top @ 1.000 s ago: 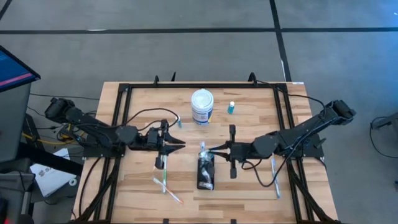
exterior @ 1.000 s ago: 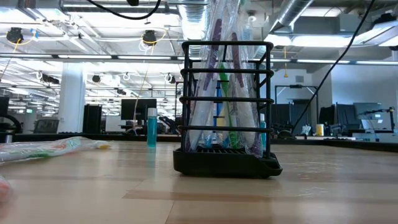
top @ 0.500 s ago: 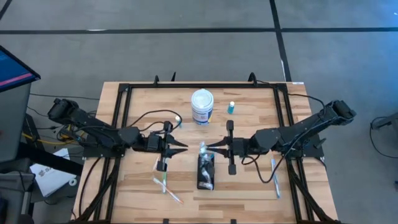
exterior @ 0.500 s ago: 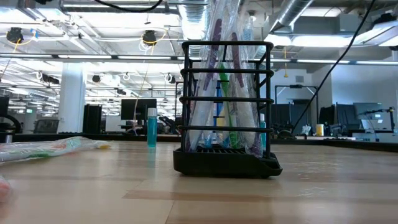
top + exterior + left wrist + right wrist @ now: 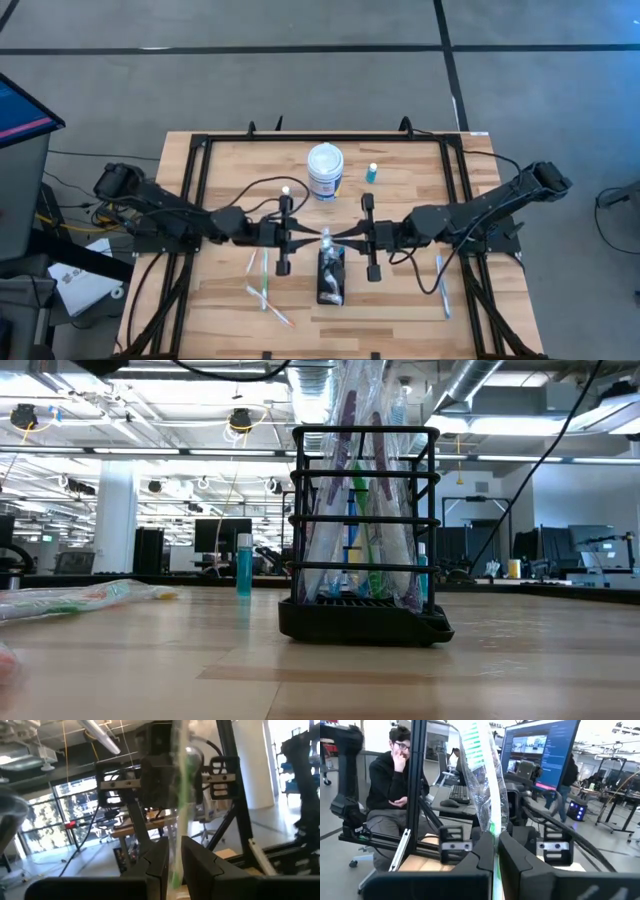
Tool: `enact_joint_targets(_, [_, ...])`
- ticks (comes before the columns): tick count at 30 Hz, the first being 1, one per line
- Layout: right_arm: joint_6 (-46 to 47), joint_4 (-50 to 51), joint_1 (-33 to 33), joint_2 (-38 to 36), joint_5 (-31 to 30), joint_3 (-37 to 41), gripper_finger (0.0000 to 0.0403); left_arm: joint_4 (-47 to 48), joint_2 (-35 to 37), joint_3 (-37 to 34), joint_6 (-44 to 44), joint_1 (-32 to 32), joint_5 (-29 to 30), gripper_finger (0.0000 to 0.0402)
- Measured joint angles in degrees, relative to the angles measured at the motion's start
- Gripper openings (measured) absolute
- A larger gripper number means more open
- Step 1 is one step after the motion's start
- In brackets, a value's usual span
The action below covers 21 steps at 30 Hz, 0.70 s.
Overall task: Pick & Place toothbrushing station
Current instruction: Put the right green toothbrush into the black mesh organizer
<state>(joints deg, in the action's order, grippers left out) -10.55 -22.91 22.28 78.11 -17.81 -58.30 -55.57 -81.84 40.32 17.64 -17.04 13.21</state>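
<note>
The toothbrushing station is a small black slotted holder on the table's middle near part. In the low view several wrapped toothbrushes stand upright in it. My left gripper and my right gripper face each other just beyond the holder's far end. Only the right one is shut on one clear-wrapped toothbrush between them. This toothbrush has green on it in the left wrist view and the right wrist view. Both grippers are above the low view's top edge. My left gripper has its two fingers slightly open at the wrapped toothbrush, coming level from the table's left and lying across it. The toothbrush stands nearly upright. My right gripper pinches the same toothbrush below its green bristles between its two fingers, level from the table's right and across it. Whether its lower end rests in the holder cannot be told.
A white round tub and a small blue bottle stand at the far middle. Wrapped toothbrushes lie on the table left of the holder and to its right. A black frame borders the table. A seated person shows beyond the table.
My left gripper has gone toward the table's right edge and reached the wrapped toothbrush that my right gripper holds. My right gripper has risen a little. The holder has stayed in place.
</note>
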Motion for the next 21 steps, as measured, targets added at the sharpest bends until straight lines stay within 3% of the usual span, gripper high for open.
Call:
enact_joint_targets(14, [0.0, 0.1, -0.3, 0.0, 0.0, 0.0, 0.0001, 0.0, -5.4, 6.0, 2.8, 0.4, 0.0, 0.0144])
enact_joint_targets(21, [0.0, 0.4, -0.3, 0.0, 0.0, 0.0, 0.0001, -0.5, -5.9, 6.9, 2.7, 0.6, 0.3, 0.0167])
